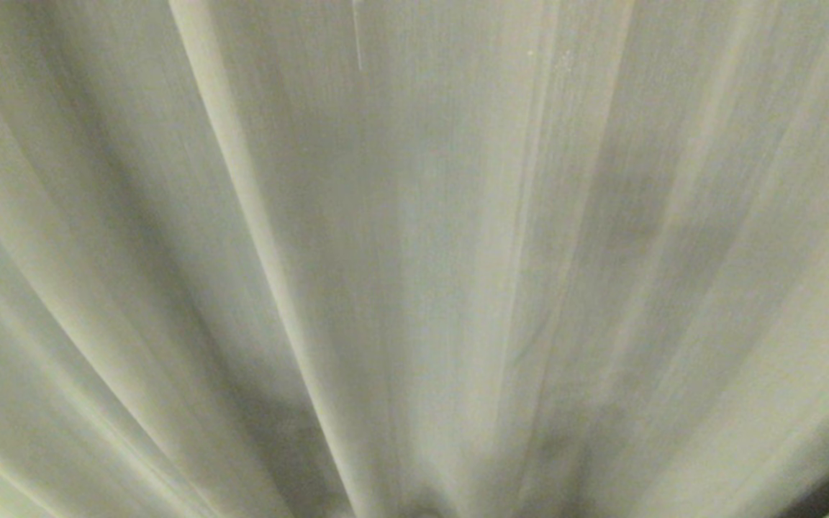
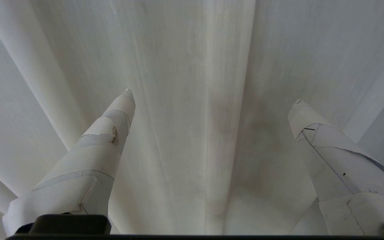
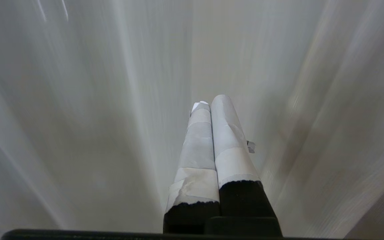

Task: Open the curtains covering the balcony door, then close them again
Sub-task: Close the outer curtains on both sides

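We see the curtains (image 1: pixel 414 259) as matt woven cloth, finely ribbed, falling in soft pleats. The left gripper (image 2: pixel 212 96) has fingers (image 2: pixel 102 150) wrapped in matt white tape, scuffed and wrinkled. The right gripper (image 3: pixel 210 101) wears similar tape over matt black plastic.

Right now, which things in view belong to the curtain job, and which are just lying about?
Part of the job:
- curtains, pleated cream fabric filling every view
- left gripper, open, facing the fabric
- right gripper, shut, nothing between its fingers

Lying about:
- nothing else shows; the balcony door is hidden
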You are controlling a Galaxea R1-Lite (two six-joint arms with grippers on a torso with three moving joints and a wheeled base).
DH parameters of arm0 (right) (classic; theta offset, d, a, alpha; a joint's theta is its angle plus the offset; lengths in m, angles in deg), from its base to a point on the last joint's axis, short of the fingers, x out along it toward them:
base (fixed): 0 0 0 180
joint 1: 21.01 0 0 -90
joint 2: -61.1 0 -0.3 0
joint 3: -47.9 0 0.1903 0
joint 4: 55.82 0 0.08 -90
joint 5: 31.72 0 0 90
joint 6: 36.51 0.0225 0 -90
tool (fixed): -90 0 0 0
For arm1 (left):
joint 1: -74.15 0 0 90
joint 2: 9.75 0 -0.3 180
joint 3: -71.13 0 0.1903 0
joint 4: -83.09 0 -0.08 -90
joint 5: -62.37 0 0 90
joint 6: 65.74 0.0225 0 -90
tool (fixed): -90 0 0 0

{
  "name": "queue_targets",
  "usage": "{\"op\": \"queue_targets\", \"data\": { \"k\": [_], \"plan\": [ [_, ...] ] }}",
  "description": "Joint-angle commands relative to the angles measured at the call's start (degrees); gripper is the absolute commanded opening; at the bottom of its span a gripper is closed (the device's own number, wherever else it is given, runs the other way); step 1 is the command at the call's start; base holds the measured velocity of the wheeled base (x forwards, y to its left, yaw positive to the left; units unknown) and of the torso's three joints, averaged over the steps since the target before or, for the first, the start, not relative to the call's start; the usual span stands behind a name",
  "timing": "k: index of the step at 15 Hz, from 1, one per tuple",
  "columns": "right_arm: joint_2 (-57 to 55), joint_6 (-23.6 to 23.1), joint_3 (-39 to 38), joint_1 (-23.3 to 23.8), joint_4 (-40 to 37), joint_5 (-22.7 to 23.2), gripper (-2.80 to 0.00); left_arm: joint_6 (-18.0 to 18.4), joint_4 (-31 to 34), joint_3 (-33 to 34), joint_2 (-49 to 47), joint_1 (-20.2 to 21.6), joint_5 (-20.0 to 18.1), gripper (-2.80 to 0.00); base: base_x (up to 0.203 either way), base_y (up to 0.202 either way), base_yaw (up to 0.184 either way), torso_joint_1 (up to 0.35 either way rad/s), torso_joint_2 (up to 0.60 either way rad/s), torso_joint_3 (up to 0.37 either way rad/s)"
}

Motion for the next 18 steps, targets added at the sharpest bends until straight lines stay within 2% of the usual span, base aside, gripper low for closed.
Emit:
{"op": "queue_targets", "data": {
  "k": [1,4,8,10,13,15,18],
  "plan": [
    [-0.5,0.1,7.3,0.0,-1.5,-0.5,-2.8,0.0,0.0,0.0,0.1,0.0,0.0,0.0,0.0,0.0,0.0,0.0,0.0,0.0],
    [-5.0,1.2,22.8,-0.1,-8.4,-2.5,-2.8,0.0,0.0,0.0,0.1,0.0,0.0,0.0,0.0,0.0,0.0,0.0,0.0,0.0],
    [-19.2,2.5,44.0,-0.9,-13.6,-10.5,-2.8,0.0,0.0,0.0,0.1,0.0,0.0,0.0,0.0,0.0,0.0,0.0,0.0,0.0],
    [-24.5,2.7,52.3,-1.3,-16.4,-12.9,-2.8,0.0,0.0,0.0,0.1,0.0,0.0,0.0,0.0,0.0,0.0,0.0,0.0,0.0],
    [-29.1,2.8,57.9,-1.5,-19.6,-14.3,-2.8,0.0,0.0,0.0,0.1,0.0,0.0,0.0,0.0,0.0,0.0,0.0,0.0,0.0],
    [-29.3,2.8,58.8,-1.4,-23.0,-15.7,-2.8,0.0,0.0,0.0,0.1,0.0,0.0,0.0,0.0,0.0,0.0,0.0,0.0,0.0],
    [-29.3,2.8,59.3,-1.4,-24.3,-16.0,-2.8,0.0,0.0,0.0,0.1,0.0,0.0,0.0,0.0,0.0,0.0,0.0,0.0,0.0]
  ]
}}
